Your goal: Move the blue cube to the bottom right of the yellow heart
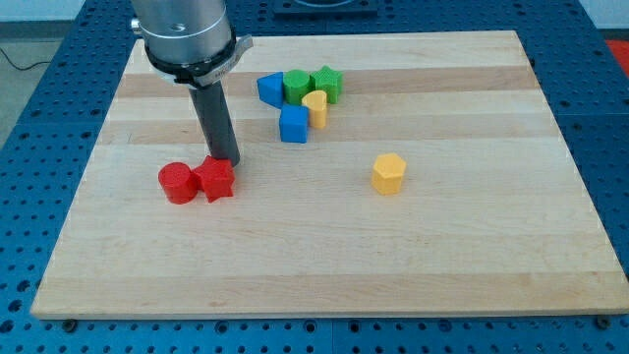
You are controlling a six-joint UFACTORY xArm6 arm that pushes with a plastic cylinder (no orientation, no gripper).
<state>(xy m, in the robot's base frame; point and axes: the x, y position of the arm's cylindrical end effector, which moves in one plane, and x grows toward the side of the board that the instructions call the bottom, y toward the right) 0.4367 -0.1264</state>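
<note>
Eight blocks sit on your wooden board (413,256). Your tip (228,160) is a plain rod with nothing to spread or pinch; it rests at the far edge of the red star-like block (216,180), which touches the red cylinder (178,183) on its left. The blue cube (293,125) lies right of the tip, well apart, touching the near-left side of the yellow heart (315,107). Farther back you see a second blue block (269,88), a green cylinder (295,86) and a green star-like block (327,84). A yellow hexagonal block (388,173) stands alone, near right.
</note>
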